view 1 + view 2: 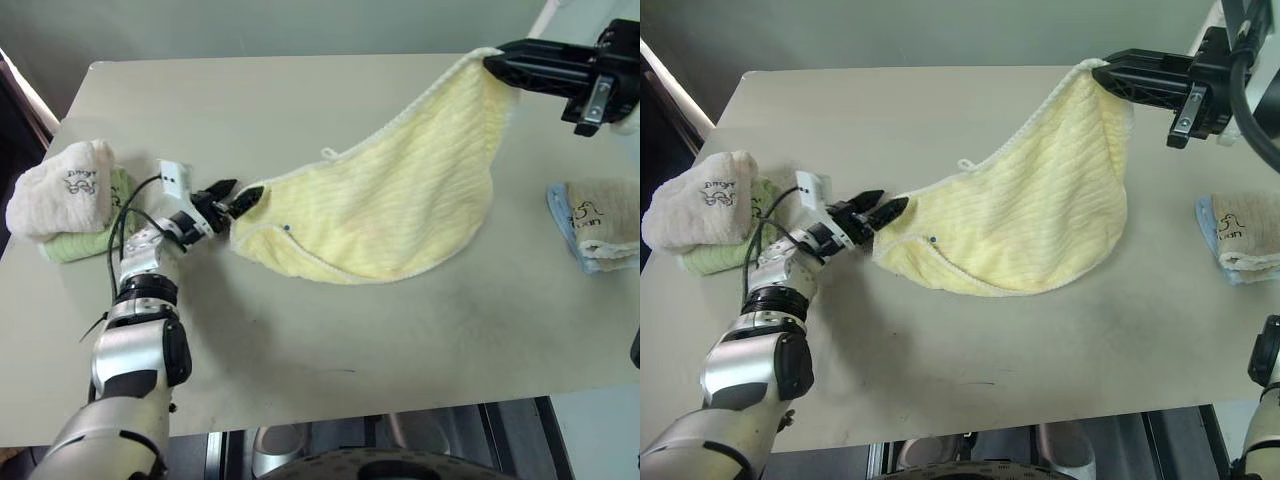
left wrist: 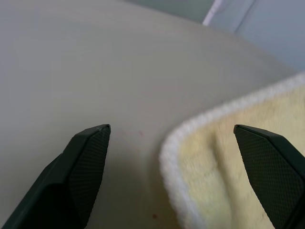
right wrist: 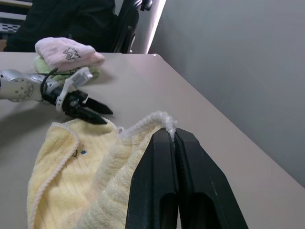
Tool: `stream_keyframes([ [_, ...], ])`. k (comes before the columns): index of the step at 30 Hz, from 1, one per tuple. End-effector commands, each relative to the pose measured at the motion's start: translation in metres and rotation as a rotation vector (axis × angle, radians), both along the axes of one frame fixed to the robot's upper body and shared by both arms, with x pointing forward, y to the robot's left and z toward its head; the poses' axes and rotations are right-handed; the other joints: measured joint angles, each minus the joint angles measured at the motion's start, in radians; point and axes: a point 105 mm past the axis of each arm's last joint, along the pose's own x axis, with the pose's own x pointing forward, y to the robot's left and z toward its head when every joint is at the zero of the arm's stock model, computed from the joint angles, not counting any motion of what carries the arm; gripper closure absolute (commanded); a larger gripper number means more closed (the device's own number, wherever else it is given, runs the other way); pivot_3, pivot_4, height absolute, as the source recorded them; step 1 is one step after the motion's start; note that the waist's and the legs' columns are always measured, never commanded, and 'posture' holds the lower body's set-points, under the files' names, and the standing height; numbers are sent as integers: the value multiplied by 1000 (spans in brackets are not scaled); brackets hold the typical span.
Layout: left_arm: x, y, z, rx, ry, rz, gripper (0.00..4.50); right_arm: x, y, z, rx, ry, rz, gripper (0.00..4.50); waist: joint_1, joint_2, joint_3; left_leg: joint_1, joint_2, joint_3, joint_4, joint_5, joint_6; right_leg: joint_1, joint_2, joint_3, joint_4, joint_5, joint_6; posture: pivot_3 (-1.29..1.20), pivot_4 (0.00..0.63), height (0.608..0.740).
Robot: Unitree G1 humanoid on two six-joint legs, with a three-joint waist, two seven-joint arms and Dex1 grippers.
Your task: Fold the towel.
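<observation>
Our right claw (image 1: pixel 1102 72) pinches the towel (image 1: pixel 1040 215) corner, lifted near the desk's (image 1: pixel 940 330) far edge; our left claw (image 1: pixel 883 210) gapes wide at its low corner.

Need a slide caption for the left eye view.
Right hand shut on a raised corner of the pale yellow ribbed terry towel; open left hand at its low corner on the beige table.

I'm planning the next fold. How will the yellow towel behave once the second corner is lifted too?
Probably floppy: the towel sags in a deep curve below the right gripper pinching one corner. Likely light, since that pinch carries it. The open left gripper may need its whitish edge.
</observation>
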Motion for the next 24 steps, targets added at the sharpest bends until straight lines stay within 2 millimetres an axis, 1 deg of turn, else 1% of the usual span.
stream_keyframes([
  [1, 2, -6, -3, 56, 46, -42, 0, -11, 1, 14, -10, -65, 7, 4463, 2, 0, 0, 0, 0, 0, 0, 0, 0, 0, 0, 0, 0, 1, 1, 0, 150, 740],
  [3, 1, -8, -6, 59, 69, -51, 0, -11, 0, 14, -12, -64, 0, 4463, 4, 0, 0, 0, 0, 0, 0, 0, 1, 0, 0, 0, 0, 1, 2, 0, 150, 740],
  [8, 1, -17, 3, -70, 95, -114, 0, -12, -2, 13, -9, -58, -4, 4463, 6, 0, 0, 0, -2, 0, 0, 1, 2, 0, -1, 0, 0, 0, 2, 0, 150, 740],
  [13, -5, -24, 8, -160, 148, -197, 0, -12, -1, 12, -10, -56, -3, 4463, 7, 0, 0, -1, -2, 0, 0, 1, 3, 0, -2, 1, 0, 0, 2, 0, 150, 740],
  [17, -6, -22, 15, -217, 172, -218, 0, -12, -2, 13, -10, -55, -5, 4463, 8, 0, 0, -1, -2, 0, 0, 1, 3, 0, -2, 0, -1, 0, 4, 0, 150, 740],
  [24, -3, -18, 15, -225, 200, -181, 0, -11, -4, 11, -15, -52, -18, 4463, 8, 0, 0, -1, -2, 0, 0, 2, 2, 0, -3, 1, -1, 0, 8, 0, 150, 740],
])
